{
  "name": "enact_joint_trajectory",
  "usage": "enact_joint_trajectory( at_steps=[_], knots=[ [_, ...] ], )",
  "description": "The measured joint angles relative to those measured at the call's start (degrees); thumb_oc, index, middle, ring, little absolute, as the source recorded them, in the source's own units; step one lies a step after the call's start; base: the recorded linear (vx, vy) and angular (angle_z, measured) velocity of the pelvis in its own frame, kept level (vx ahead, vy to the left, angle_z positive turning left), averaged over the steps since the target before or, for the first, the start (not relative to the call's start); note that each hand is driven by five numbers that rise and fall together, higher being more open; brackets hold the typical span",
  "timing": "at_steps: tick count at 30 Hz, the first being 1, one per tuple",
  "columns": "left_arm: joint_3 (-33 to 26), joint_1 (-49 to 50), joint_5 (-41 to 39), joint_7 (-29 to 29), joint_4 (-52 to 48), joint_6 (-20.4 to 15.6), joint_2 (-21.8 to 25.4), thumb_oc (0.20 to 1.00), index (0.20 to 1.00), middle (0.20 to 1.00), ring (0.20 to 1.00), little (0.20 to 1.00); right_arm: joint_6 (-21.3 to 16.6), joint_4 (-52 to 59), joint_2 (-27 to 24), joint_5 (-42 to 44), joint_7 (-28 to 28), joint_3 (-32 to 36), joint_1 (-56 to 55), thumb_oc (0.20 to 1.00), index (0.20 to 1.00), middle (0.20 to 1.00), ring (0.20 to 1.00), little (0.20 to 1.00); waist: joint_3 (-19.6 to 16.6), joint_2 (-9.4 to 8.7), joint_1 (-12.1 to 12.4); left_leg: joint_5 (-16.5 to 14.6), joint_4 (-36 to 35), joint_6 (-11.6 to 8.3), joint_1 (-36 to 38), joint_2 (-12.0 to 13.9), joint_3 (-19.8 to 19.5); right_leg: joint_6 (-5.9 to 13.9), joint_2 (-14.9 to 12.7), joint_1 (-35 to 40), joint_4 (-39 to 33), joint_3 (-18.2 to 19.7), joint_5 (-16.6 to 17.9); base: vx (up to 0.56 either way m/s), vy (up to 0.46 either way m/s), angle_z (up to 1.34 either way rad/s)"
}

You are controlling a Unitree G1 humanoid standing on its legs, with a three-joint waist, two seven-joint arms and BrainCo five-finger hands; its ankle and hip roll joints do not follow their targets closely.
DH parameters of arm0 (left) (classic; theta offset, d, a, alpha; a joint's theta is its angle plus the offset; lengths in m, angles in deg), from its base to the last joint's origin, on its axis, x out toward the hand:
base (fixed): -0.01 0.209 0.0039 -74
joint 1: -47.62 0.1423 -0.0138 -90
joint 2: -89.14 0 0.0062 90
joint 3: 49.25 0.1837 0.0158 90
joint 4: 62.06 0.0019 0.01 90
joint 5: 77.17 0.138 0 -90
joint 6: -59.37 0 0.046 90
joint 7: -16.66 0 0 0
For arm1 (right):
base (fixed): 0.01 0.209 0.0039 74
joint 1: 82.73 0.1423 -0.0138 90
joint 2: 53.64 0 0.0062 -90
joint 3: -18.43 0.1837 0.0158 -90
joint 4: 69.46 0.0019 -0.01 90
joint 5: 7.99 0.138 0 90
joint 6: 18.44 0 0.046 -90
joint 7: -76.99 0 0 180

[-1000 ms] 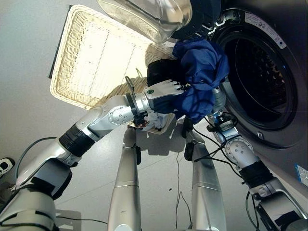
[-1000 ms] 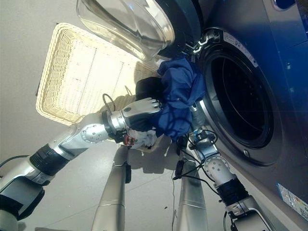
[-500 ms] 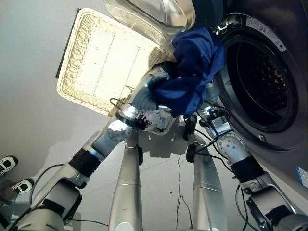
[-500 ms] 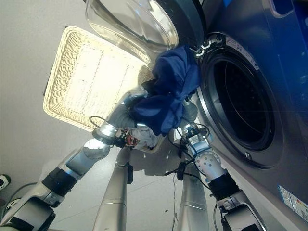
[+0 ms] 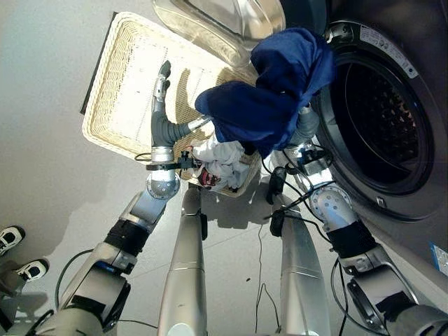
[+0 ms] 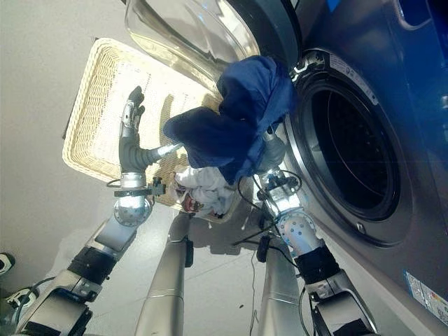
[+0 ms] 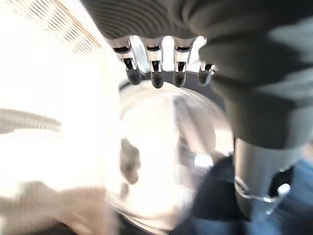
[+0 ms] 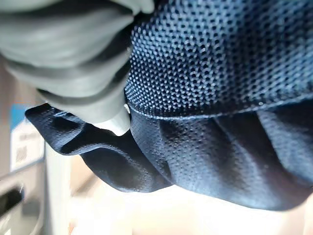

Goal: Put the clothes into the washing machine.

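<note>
In front of the washing machine (image 5: 392,140), a big blue cloth (image 5: 273,98) is hanging in the air, right beside the round opening of the drum (image 5: 381,122). The cloth is not inside the drum; it is bunching up at the rim, between the opening and the glass door (image 5: 217,24), which is standing wide open above it. The right arm is reaching up under the cloth, and the right hand (image 8: 73,58) is sitting tucked against the blue mesh in the right wrist view. Its fingers are curling round the cloth and gripping it. The left hand (image 5: 162,84) is standing apart from the cloth, over the pale wicker basket (image 5: 119,91). Its fingers (image 7: 156,78) are pointing straight out and are holding nothing; in the left wrist view they are pointing toward the shiny glass door. The basket is lying on the grey floor (image 5: 42,175), just beside the machine. A small heap of white clothes (image 5: 220,157) is lying at the near edge of the basket, under the blue cloth and close to the left wrist. A person's shoes (image 5: 14,241) are showing at the far left edge of the floor, well apart from the basket.
</note>
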Motion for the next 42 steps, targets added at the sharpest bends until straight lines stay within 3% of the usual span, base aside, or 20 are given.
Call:
enact_joint_trajectory(
  at_steps=[11,17,26,30,33,34,36,37,38,39,40,41,42],
  knots=[
    [3.84,-7.14,-4.91,4.95,16.53,2.12,1.14,1.000,1.000,1.000,1.000,1.000,-2.63,-30.44,-6.14,10.75,5.26,1.58,6.40,0.200,0.200,0.200,0.200,0.200,0.00,0.00,-0.20,0.02,-0.45,-0.02,-0.18,0.50,1.01,-0.12,0.26,-0.18,-1.17,0.05,0.60,0.00,0.019,-0.03],
    [3.78,-10.60,-8.19,4.93,22.93,2.18,3.31,1.000,1.000,1.000,1.000,1.000,-2.73,-38.08,-7.34,13.34,6.30,2.44,11.20,0.200,0.200,0.200,0.200,0.200,0.00,0.00,-1.54,0.02,-0.50,-0.03,-0.13,0.69,1.35,-0.19,0.42,-0.20,-1.24,0.09,0.64,0.00,0.000,0.00],
    [3.82,-10.62,-8.29,4.68,25.75,2.21,3.43,1.000,1.000,1.000,1.000,1.000,-2.70,-43.88,-7.62,13.16,9.53,4.63,11.73,0.200,0.200,0.200,0.200,0.200,0.01,0.01,-1.48,0.02,-0.47,-0.05,-0.09,0.92,1.40,-0.36,0.62,-0.24,-1.16,0.10,0.75,0.00,-0.004,0.00],
    [5.09,-11.49,-8.60,3.40,27.53,2.53,4.37,1.000,1.000,1.000,1.000,1.000,-4.12,-47.28,-8.29,10.38,15.99,4.86,14.56,0.200,0.200,0.200,0.200,0.200,0.04,0.06,-1.40,0.07,-0.48,-0.12,-0.17,1.11,1.47,-0.43,0.77,-0.38,-1.15,0.11,0.78,0.03,-0.073,-0.01],
    [5.07,-11.80,-8.66,2.94,28.27,2.51,5.47,1.000,1.000,1.000,1.000,1.000,-7.55,-49.22,-10.55,9.30,21.87,6.55,17.80,0.200,0.200,0.200,0.200,0.200,0.13,0.40,-1.12,0.18,-0.49,-0.28,-0.69,1.23,1.45,-0.48,0.87,-0.94,-1.07,0.10,0.80,0.02,-0.084,-0.01],
    [5.07,-11.56,-8.67,2.65,28.23,2.47,6.16,1.000,1.000,1.000,1.000,1.000,-13.38,-50.17,-13.66,8.33,28.80,8.16,20.95,0.200,0.200,0.200,0.200,0.200,0.15,0.93,-0.92,0.27,-0.50,-0.33,-1.42,1.26,1.41,-0.58,0.93,-1.75,-1.02,0.13,0.86,0.03,-0.078,-0.02],
    [5.14,-11.18,-8.67,2.57,28.25,2.42,6.57,1.000,1.000,1.000,1.000,1.000,-17.27,-50.59,-16.28,7.35,33.13,9.51,22.71,0.200,0.200,0.200,0.200,0.200,0.24,1.09,-0.25,0.41,-0.53,-0.49,-1.87,1.31,1.39,-0.68,1.01,-2.25,-1.04,0.15,0.94,0.05,-0.067,-0.03],
    [5.39,-10.46,-8.68,2.64,27.44,2.27,6.73,1.000,1.000,1.000,1.000,1.000,-21.30,-51.45,-19.13,6.00,38.57,9.62,24.10,0.200,0.200,0.200,0.200,0.200,0.28,1.16,0.39,0.45,-0.80,-0.52,-1.95,1.33,1.34,-0.69,1.05,-2.51,-1.10,0.16,0.94,0.00,0.000,0.00],
    [6.46,-9.47,-8.68,2.78,26.46,1.89,7.21,1.000,1.000,1.000,1.000,1.000,-29.17,-51.79,-20.94,4.44,43.94,10.49,25.09,0.200,0.200,0.200,0.200,0.200,0.34,1.56,0.60,0.51,-1.02,-0.53,-1.98,1.33,1.33,-0.69,1.02,-2.60,-1.09,0.10,0.94,0.04,-0.013,0.00],
    [7.05,-8.28,-8.70,2.82,26.01,1.93,7.63,1.000,1.000,1.000,1.000,1.000,-32.09,-50.98,-21.07,3.05,47.77,10.82,24.45,0.200,0.200,0.200,0.200,0.200,0.40,1.71,0.37,0.51,-1.07,-0.53,-1.98,1.30,1.34,-0.70,0.97,-2.60,-1.12,0.05,0.92,0.04,-0.007,0.02],
    [7.10,-7.18,-8.71,2.83,25.39,1.94,8.03,1.000,1.000,1.000,1.000,1.000,-33.66,-50.59,-21.20,2.74,50.53,11.00,24.41,1.000,1.000,1.000,1.000,1.000,0.40,1.71,0.24,0.50,-1.09,-0.53,-1.98,1.22,1.35,-0.68,0.91,-2.59,-1.13,0.04,0.91,0.04,-0.001,0.02],
    [7.23,-6.84,-8.71,2.92,24.90,1.96,7.96,1.000,1.000,1.000,1.000,1.000,-36.14,-50.03,-21.49,1.91,52.99,12.33,24.04,1.000,1.000,1.000,1.000,1.000,0.42,1.75,0.35,0.49,-1.07,-0.53,-2.04,1.12,1.35,-0.63,0.85,-2.61,-1.12,0.04,0.87,0.00,0.000,0.00],
    [7.23,-6.84,-8.71,2.92,24.90,1.96,7.96,1.000,1.000,1.000,1.000,1.000,-36.14,-50.03,-21.49,1.91,52.99,12.33,24.04,1.000,1.000,1.000,1.000,1.000,0.42,1.75,0.35,0.49,-1.07,-0.53,-2.04,1.12,1.35,-0.63,0.85,-2.61,-1.12,0.04,0.87,0.00,0.000,0.00]
  ],
)
